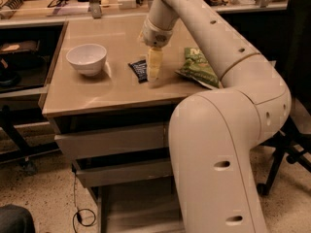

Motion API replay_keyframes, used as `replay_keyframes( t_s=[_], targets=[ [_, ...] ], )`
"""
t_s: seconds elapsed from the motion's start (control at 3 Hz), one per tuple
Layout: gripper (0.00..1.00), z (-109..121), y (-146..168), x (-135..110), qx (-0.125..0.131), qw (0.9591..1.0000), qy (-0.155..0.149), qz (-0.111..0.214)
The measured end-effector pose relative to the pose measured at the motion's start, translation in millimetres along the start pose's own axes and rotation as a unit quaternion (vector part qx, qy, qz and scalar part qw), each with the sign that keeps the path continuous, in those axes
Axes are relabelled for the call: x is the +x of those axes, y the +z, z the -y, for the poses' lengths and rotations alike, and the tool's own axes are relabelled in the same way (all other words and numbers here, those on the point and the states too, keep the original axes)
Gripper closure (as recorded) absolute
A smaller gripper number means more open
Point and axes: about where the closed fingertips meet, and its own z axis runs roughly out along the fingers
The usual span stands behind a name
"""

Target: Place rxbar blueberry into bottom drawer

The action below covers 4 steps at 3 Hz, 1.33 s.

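The gripper points down over the cabinet top at upper centre, just right of the rxbar blueberry, which lies flat; it is empty, but whether it is open or closed cannot be told. A white bowl sits left and a green chip bag right. The bottom drawer stands open at lower centre.

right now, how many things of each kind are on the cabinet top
white bowl: 1
rxbar blueberry: 1
green chip bag: 1
total: 3
The gripper is low between the rxbar blueberry and the green chip bag.
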Motion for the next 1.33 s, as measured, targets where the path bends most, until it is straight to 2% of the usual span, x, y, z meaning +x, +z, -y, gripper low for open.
replay_keyframes(
  t_s=[0.33, 0.67, 1.0, 1.33],
  targets=[
    [0.00, 0.2, 8.2, 27.8, 0.001, 0.9999, 0.013, 0.005],
    [0.00, 0.3, 8.2, 27.7, 0.001, 0.9999, 0.013, 0.005],
    [0.00, 5.0, -3.4, -0.4, 0.008, 0.9999, -0.007, -0.004],
    [0.00, 5.0, -3.4, -0.4, 0.008, 0.9999, -0.006, -0.003]
  ],
)
